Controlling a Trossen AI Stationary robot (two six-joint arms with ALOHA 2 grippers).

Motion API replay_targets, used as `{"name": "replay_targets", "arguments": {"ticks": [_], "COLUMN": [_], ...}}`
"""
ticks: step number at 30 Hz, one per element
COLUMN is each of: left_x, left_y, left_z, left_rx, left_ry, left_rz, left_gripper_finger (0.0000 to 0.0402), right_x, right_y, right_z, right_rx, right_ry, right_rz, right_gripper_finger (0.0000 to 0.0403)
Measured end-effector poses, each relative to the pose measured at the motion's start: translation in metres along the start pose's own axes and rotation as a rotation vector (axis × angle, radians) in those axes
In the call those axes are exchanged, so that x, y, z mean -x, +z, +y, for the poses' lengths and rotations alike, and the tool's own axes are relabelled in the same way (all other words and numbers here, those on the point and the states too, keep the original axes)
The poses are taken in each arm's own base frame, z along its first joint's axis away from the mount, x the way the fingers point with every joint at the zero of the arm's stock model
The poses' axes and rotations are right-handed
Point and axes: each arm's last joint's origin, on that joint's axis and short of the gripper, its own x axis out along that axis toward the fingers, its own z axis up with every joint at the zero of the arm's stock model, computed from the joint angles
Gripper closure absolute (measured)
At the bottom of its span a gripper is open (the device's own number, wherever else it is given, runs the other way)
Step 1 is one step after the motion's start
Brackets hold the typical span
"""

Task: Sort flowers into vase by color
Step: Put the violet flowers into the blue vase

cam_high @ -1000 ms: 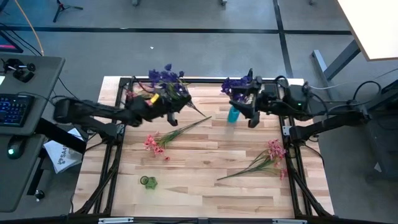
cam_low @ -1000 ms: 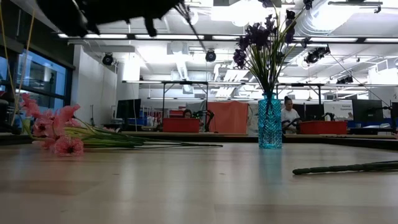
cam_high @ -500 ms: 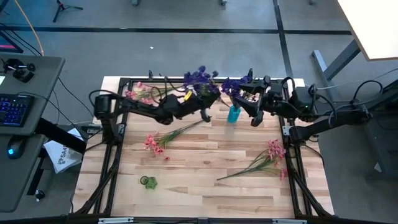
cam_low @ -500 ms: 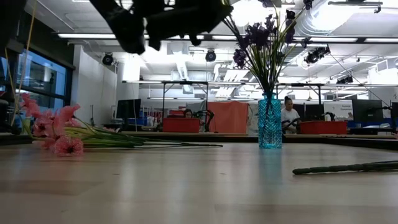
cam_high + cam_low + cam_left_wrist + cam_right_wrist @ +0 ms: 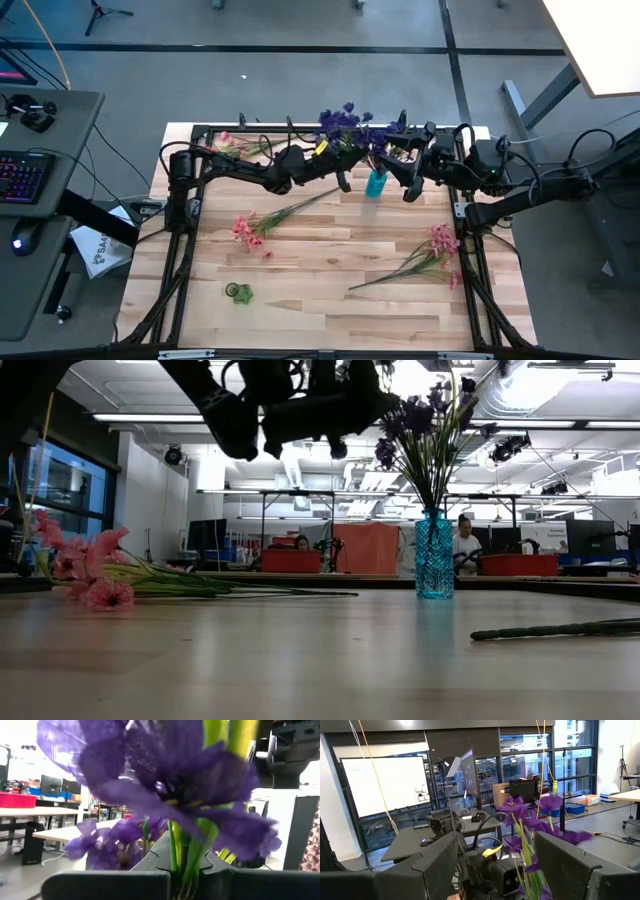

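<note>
1. At the far edge of the tabletop point(image 5: 330, 250), the left gripper point(image 5: 345, 165) has its fingers pinched on a purple sprig point(image 5: 345, 118), carried high so the stem can drop into the blue vase point(image 5: 376, 183) just beside it.
2. That vase already holds purple flowers point(image 5: 425, 420), so colour explains the choice.
3. Right gripper point(image 5: 408, 180) waits on the vase's right with fingers spread, holding nothing, likely to steady the bunch.
4. Pink sprigs lie flat, unsorted: one left point(image 5: 250, 228), one near right point(image 5: 435, 250), more at the far left corner point(image 5: 225, 148).
</note>
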Motion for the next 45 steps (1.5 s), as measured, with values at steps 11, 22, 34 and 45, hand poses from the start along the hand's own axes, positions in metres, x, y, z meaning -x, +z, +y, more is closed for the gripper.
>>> {"name": "replay_targets", "arguments": {"ticks": [11, 22, 34, 45], "left_x": [-0.008, -0.008, -0.007, -0.006], "left_y": [0.002, 0.014, 0.009, 0.001], "left_z": [-0.001, 0.001, 0.003, 0.004], "left_rx": [-0.124, -0.218, -0.282, -0.291], "left_ry": [-0.026, -0.037, -0.025, -0.017], "left_rz": [0.074, 0.114, 0.166, 0.252], "left_gripper_finger": [0.0401, 0.0402, 0.0402, 0.0402], "right_x": [0.0, 0.0, 0.0, -0.002], "right_y": [0.0, 0.0, 0.001, 0.003], "right_z": [0.0, 0.0, 0.0, 0.001], "right_rx": [-0.032, -0.035, -0.041, -0.079], "right_ry": [0.0, 0.002, 0.003, 0.011], "right_rz": [0.0, -0.001, -0.014, -0.042], "right_gripper_finger": [0.0144, 0.0144, 0.0144, 0.0144]}}
